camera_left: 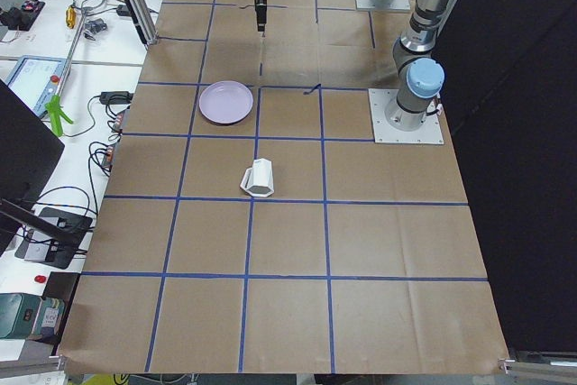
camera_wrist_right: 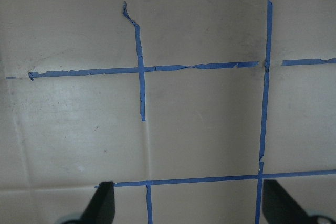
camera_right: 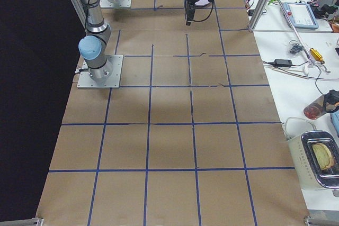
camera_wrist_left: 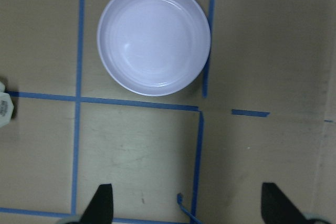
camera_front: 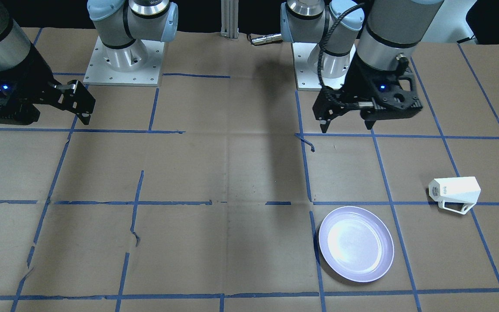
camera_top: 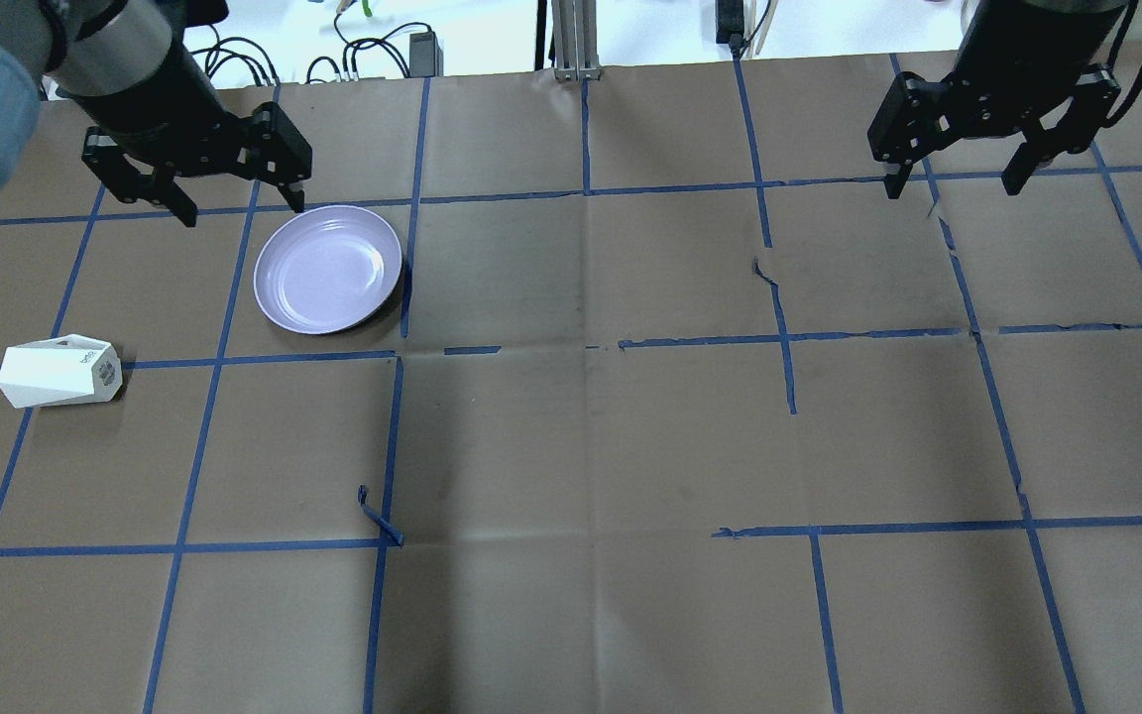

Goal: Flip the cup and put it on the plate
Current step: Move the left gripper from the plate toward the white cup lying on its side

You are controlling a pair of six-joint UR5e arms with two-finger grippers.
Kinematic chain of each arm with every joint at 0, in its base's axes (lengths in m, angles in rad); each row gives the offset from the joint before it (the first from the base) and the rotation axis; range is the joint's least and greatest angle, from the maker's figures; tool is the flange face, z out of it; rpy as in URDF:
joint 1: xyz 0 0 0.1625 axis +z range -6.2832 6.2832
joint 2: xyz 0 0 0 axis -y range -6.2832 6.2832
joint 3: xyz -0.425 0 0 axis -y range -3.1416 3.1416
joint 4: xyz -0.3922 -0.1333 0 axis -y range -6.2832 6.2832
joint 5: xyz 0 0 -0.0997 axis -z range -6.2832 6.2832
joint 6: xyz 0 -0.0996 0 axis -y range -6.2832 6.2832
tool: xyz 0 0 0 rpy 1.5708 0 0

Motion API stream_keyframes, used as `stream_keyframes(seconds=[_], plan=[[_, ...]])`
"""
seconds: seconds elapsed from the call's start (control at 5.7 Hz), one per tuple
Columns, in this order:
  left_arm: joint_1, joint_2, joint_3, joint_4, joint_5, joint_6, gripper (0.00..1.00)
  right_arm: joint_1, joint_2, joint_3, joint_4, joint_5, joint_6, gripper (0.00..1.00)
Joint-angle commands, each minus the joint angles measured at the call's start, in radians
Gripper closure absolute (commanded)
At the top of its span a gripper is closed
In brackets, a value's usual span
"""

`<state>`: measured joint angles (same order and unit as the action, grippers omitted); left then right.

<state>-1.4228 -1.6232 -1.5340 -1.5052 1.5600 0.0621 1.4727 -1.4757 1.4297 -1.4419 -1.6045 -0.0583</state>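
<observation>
The white faceted cup [camera_front: 455, 193] lies on its side on the brown paper, handle toward the table's far edge; it also shows in the overhead view [camera_top: 60, 372] and at the left edge of the left wrist view [camera_wrist_left: 4, 109]. The lavender plate [camera_front: 356, 244] lies flat and bare, also in the overhead view [camera_top: 328, 269] and the left wrist view [camera_wrist_left: 154, 38]. My left gripper [camera_top: 244, 212] is open and empty, hovering near the plate's robot-side edge, well away from the cup. My right gripper [camera_top: 951, 188] is open and empty over bare paper far to the other side.
The table [camera_top: 591, 446] is covered in brown paper with a blue tape grid. A loose curl of tape [camera_top: 378, 516] sticks up. Both arm bases [camera_front: 124, 60] stand at the robot's edge. Cables and tools [camera_left: 72, 33] lie on benches beyond the table.
</observation>
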Motion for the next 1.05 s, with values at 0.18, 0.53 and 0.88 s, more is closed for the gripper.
stream_keyframes(seconds=[0.18, 0.53, 0.88], plan=[[0.482, -0.024, 0.005, -0.001, -0.032, 0.615, 0.01, 0.000, 0.000, 0.000, 0.000, 0.000, 0.000, 0.00], [0.777, -0.143, 0.062, 0.011, -0.035, 1.077, 0.01, 0.000, 0.000, 0.000, 0.000, 0.000, 0.000, 0.00], [0.829, -0.277, 0.188, -0.036, -0.094, 1.154, 0.01, 0.000, 0.000, 0.000, 0.000, 0.000, 0.000, 0.00]])
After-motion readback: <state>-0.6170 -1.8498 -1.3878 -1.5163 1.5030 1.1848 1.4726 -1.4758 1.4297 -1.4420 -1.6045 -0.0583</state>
